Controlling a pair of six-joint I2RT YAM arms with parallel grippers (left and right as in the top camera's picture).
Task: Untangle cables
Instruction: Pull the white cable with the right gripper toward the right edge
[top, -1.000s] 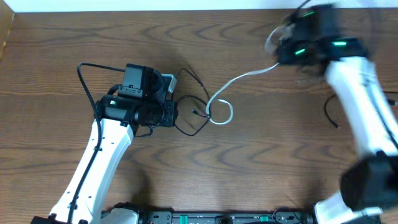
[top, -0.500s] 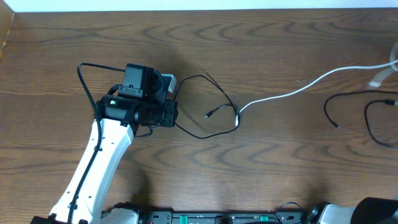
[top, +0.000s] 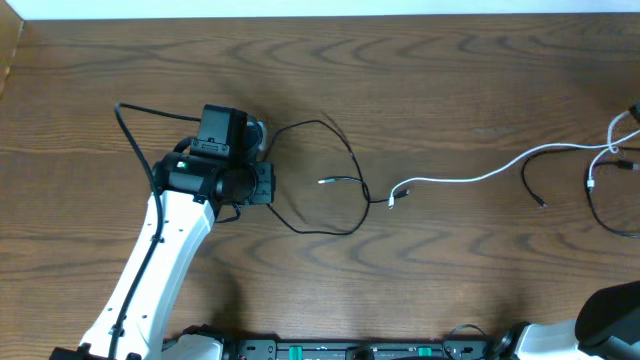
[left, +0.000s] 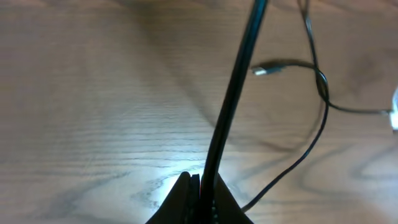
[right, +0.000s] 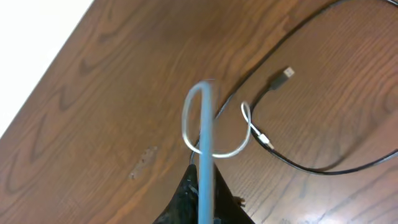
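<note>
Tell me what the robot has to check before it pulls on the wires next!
1. Grip of left end effector on the black cable: ok, shut on it.
2. Grip of right end effector on the white cable: ok, shut on it.
3. White plug end outside the black cable's loop: ok.
4. White plug end not touching the black cable: cannot tell, they lie very close.
5. Black cable straight: not ok, it curls in one wide loop.
6. White cable straight: not ok, it curls near the right end effector.

Jaws closed on both sides.
Left gripper (left: 196, 186) pinches a black cable (left: 239, 62) between its jaws; right gripper (right: 202, 183) pinches a white cable (right: 205, 124).
</note>
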